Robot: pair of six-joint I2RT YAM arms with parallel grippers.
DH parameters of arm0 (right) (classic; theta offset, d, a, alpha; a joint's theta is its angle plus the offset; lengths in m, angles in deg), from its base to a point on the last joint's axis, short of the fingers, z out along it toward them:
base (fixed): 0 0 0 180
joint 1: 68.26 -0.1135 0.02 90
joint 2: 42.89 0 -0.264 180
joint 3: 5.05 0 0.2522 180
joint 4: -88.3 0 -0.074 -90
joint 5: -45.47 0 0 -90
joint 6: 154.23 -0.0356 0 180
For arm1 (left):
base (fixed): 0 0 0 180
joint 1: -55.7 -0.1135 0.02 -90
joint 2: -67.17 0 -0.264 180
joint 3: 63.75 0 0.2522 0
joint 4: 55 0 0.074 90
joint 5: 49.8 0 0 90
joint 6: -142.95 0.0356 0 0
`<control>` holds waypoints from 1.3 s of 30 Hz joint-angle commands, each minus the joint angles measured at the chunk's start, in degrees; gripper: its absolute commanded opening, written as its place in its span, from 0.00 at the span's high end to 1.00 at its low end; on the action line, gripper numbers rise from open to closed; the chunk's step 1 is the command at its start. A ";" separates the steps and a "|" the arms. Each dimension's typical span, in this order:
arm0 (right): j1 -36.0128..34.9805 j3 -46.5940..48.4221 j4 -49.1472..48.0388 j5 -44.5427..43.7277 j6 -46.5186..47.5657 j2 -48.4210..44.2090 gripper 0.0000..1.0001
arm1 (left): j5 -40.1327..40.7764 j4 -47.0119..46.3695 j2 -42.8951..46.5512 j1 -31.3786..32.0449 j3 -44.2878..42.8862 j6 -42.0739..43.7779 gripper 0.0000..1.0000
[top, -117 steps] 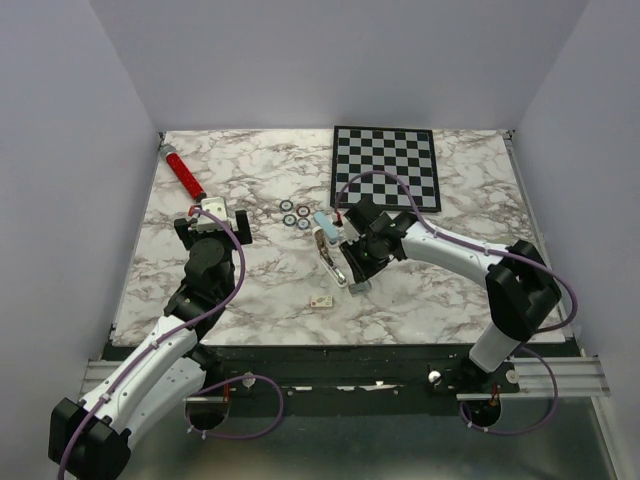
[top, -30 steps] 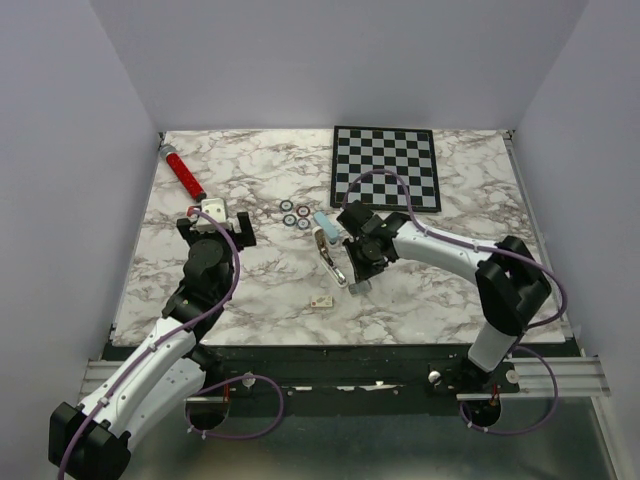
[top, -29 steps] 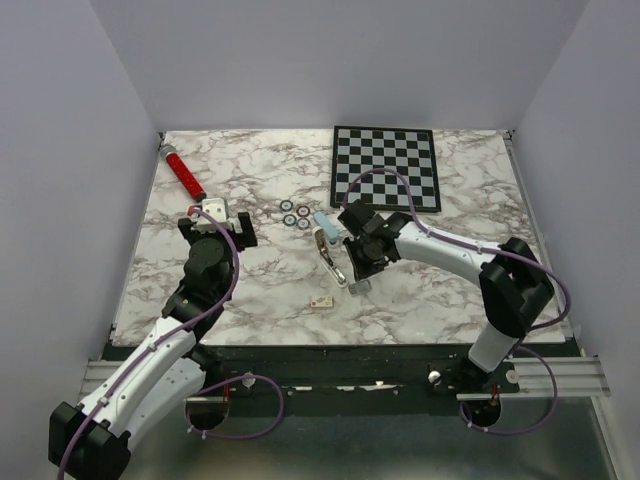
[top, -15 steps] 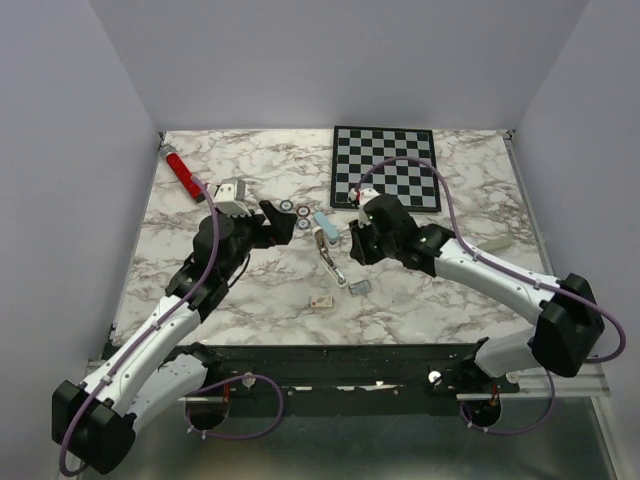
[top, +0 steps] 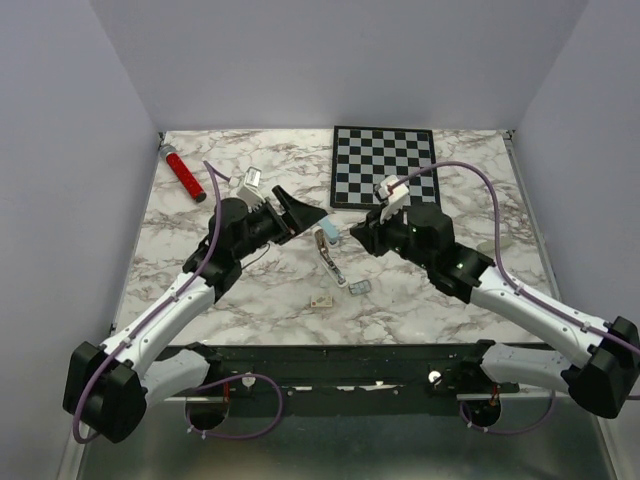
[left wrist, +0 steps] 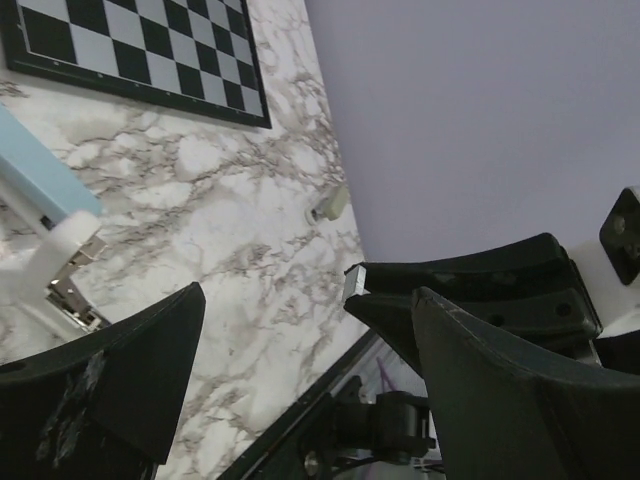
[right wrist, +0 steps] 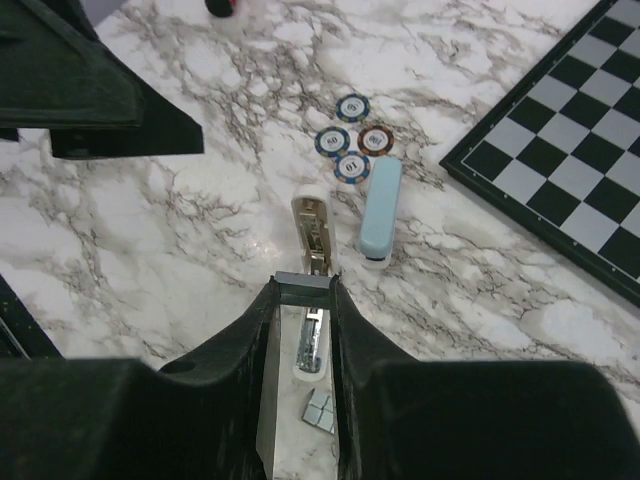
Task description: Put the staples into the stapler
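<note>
The stapler lies open on the marble table, its white top swung back and its metal tray (top: 333,262) bare. In the right wrist view a blue block (right wrist: 380,208) lies right of the tray (right wrist: 312,228). My right gripper (right wrist: 303,285) is shut on the staples (right wrist: 303,281), a grey strip held crosswise at its fingertips above the tray. It hovers right of the stapler (top: 358,232). My left gripper (top: 303,214) is open and empty just left of the blue block. In the left wrist view (left wrist: 300,400) the blue block (left wrist: 35,172) and the held staples (left wrist: 352,283) show.
A second grey staple piece (top: 360,288) lies by the tray's near end (right wrist: 320,410). A small cream box (top: 321,300) lies nearer. Poker chips (right wrist: 350,150) sit beyond the stapler. A chessboard (top: 385,167) is at the back, a red cylinder (top: 185,175) back left, a white bar (left wrist: 330,203) far right.
My left arm has swung in towards the stapler. My left gripper moved right and now sits open beside the blue block. My right gripper rose from the table holding the staples.
</note>
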 commanded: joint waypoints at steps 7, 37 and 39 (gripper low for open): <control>-0.29 -5.43 -13.08 6.22 1.29 -7.26 0.73 | -8.18 -15.28 -6.43 4.52 -1.63 -19.21 0.18; -0.29 -8.42 -16.95 7.27 -0.64 -11.66 0.73 | -7.13 -26.09 -12.41 9.89 -1.81 -29.42 0.51; -0.29 -8.68 -17.04 7.27 -0.82 -11.75 0.73 | -6.69 -26.62 -12.24 9.98 -1.29 -29.68 0.55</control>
